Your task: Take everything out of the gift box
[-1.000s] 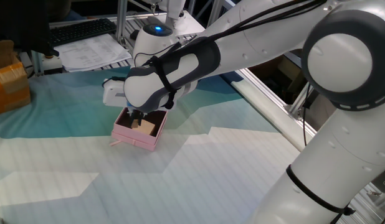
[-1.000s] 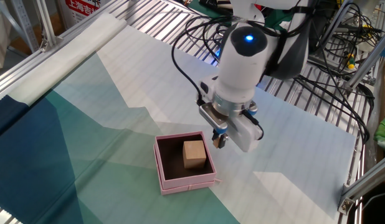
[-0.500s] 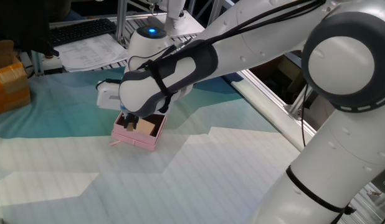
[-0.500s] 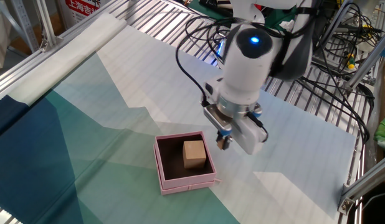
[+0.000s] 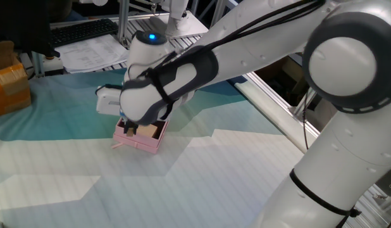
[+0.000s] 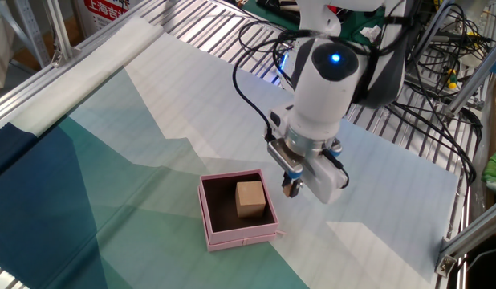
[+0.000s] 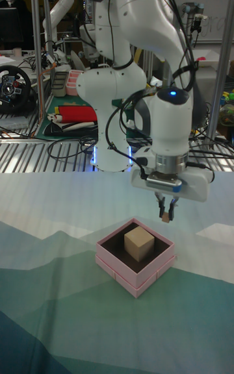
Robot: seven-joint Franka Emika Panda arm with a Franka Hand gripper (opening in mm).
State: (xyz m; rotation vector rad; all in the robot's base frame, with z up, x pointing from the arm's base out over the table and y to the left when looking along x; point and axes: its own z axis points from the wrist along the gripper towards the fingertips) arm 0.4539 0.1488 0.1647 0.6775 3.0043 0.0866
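The pale-pink gift box (image 6: 206, 215) (image 7: 117, 264) (image 5: 139, 142) sits on the teal-and-white cloth, dark brown inside. A light-tan cube (image 6: 250, 198) (image 7: 139, 242) stands in it, toward the box's far corner in the other fixed view. My gripper (image 7: 166, 213) (image 6: 290, 188) hangs just outside the box's right side, a little above the rim. Its fingers are closed on a tiny tan-brown piece (image 7: 167, 218). In one fixed view the arm covers the back part of the box.
An orange-brown taped carton (image 5: 9, 85) stands at the far left, with papers (image 5: 94, 54) and a keyboard (image 5: 81, 30) behind it. Metal rails (image 6: 192, 20) border the cloth. Red items (image 7: 75, 114) and another arm's base lie behind the table.
The gripper has drifted sideways, away from over the box edge toward the cloth beside it, still shut. The cube and box have not moved.
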